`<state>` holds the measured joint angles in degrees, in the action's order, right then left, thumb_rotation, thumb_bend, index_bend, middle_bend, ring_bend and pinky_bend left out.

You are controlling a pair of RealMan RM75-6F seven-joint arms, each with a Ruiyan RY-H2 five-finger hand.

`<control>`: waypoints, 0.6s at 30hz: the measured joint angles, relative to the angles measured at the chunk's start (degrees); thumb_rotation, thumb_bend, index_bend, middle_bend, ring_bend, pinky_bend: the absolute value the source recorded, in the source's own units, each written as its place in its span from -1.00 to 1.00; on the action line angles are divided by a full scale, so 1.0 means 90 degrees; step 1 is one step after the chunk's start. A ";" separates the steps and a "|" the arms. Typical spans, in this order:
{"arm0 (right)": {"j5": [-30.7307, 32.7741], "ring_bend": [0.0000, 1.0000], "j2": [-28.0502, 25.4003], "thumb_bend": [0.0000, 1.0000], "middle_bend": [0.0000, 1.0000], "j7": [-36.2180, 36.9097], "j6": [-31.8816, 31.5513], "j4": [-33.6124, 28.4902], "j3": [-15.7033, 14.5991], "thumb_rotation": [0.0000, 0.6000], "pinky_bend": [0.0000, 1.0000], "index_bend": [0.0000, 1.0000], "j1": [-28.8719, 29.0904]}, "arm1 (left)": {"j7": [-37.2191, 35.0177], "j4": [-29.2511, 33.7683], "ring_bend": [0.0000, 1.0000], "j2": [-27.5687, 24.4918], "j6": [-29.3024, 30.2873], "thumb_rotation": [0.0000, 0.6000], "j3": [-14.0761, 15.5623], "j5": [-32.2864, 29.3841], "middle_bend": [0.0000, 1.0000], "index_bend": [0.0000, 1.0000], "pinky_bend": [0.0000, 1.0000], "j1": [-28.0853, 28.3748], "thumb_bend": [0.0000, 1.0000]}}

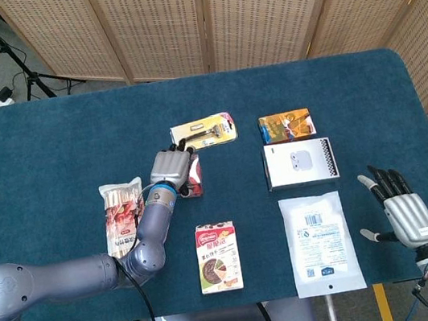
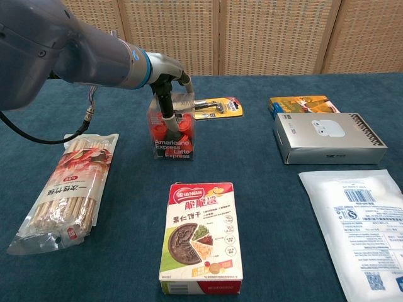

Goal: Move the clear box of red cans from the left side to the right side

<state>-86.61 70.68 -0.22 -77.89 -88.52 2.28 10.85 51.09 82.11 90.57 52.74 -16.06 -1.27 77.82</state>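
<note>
Letting go of the clear box of red cans (image 2: 173, 133) from above, the left robot hand (image 2: 167, 78) leaves it upright.

You had bright, even light from above in both views, with only soft, short shadows under the packages on the dark blue felt-covered table (image 1: 49, 146). Focus was sharp throughout. Mild glare sat on the white plastic pouch (image 2: 362, 220) and on the grey metallic left arm (image 2: 56, 44), close to the chest camera.
</note>
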 measured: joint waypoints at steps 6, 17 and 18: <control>0.0000 -1.00 0.0009 -0.79 -1.00 -0.0012 -0.0013 0.0008 0.0005 1.00 -1.00 -0.82 -0.0003 | -0.0311 0.0236 -0.84 -0.0271 0.0074 1.00 -0.0150 0.0368 -1.00 -0.72 -0.58 -0.0124 -0.69; 0.0007 -1.00 0.0027 -0.79 -1.00 -0.0102 -0.0007 0.0011 0.0003 1.00 -1.00 -0.82 -0.0002 | -0.1141 0.1157 -0.85 -0.1351 0.0312 1.00 -0.0520 0.1200 -1.00 -0.73 -0.60 -0.0670 -0.69; 0.0011 -1.00 0.0033 -0.79 -1.00 -0.0126 0.0000 0.0010 0.0001 1.00 -1.00 -0.82 -0.0001 | -0.1254 0.1285 -0.86 -0.1488 0.0344 1.00 -0.0534 0.1352 -1.00 -0.73 -0.61 -0.0774 -0.69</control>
<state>-86.51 70.97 -1.36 -77.89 -88.43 2.29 10.85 39.81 93.68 77.18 55.84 -20.87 10.90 70.86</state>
